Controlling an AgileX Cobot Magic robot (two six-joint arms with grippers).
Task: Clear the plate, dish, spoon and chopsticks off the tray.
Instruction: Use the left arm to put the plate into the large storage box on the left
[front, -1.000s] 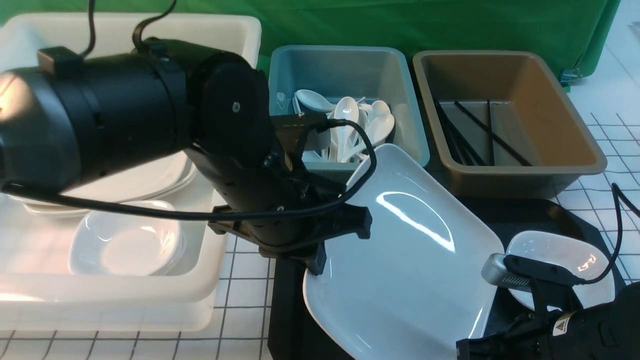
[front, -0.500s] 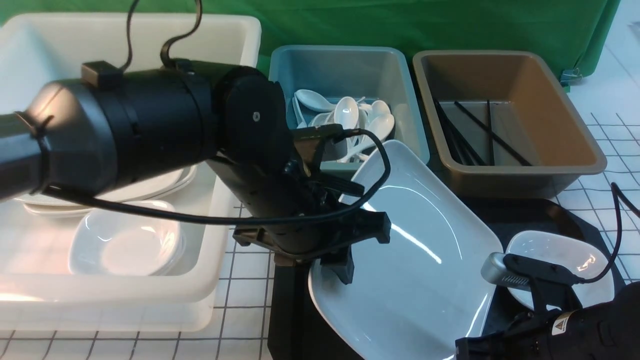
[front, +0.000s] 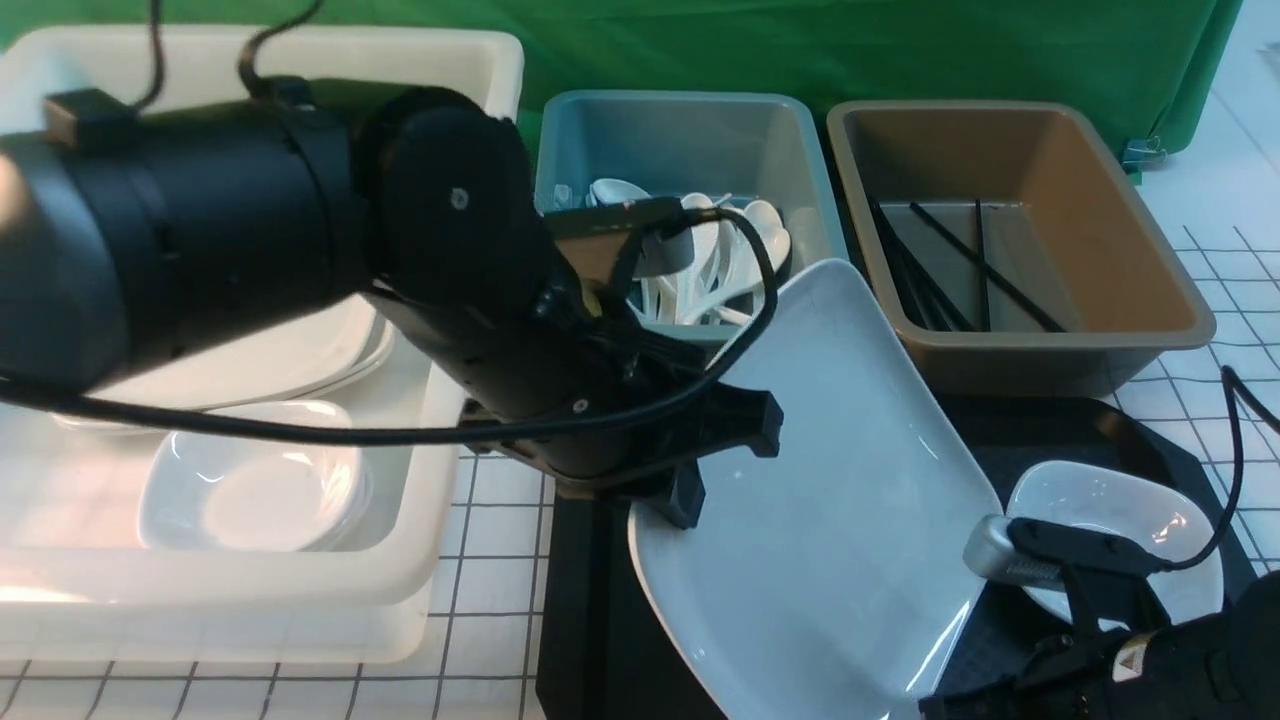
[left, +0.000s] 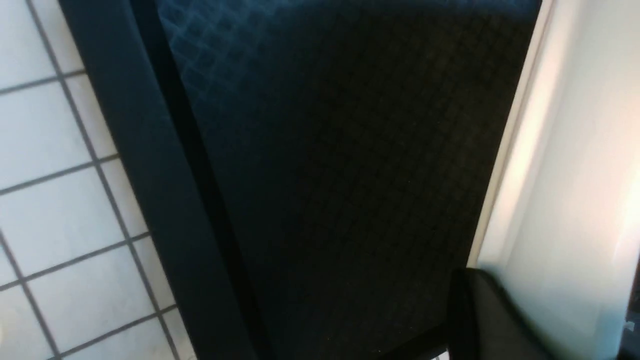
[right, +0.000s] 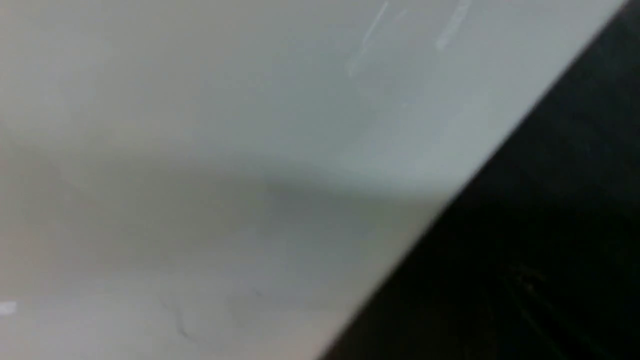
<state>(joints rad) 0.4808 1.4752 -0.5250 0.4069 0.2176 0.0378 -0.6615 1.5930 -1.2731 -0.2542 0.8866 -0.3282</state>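
Observation:
The large white plate (front: 830, 480) stands steeply tilted over the black tray (front: 1050, 430), its left edge raised. My left gripper (front: 690, 495) is shut on that left rim. In the left wrist view one finger (left: 495, 320) presses on the plate (left: 575, 175) above the tray (left: 325, 175). A small white dish (front: 1100, 510) sits on the tray's right part. My right arm (front: 1150, 660) is low at the front right, its fingers hidden; its wrist view shows only the plate (right: 200, 150) and the tray (right: 550, 250). Spoons (front: 760, 240) lie in the blue tub, chopsticks (front: 980, 265) in the brown tub.
A big white tub (front: 440, 560) on the left holds stacked plates and a small dish. The blue tub (front: 690, 97) and the brown tub (front: 1190, 320) stand behind the tray. A green cloth hangs at the back. The table has a white grid pattern.
Half a second ago the plate lay flatter with the left gripper a little lower. Now the plate's left edge is higher, the plate tilts more steeply, and the left gripper has risen a little.

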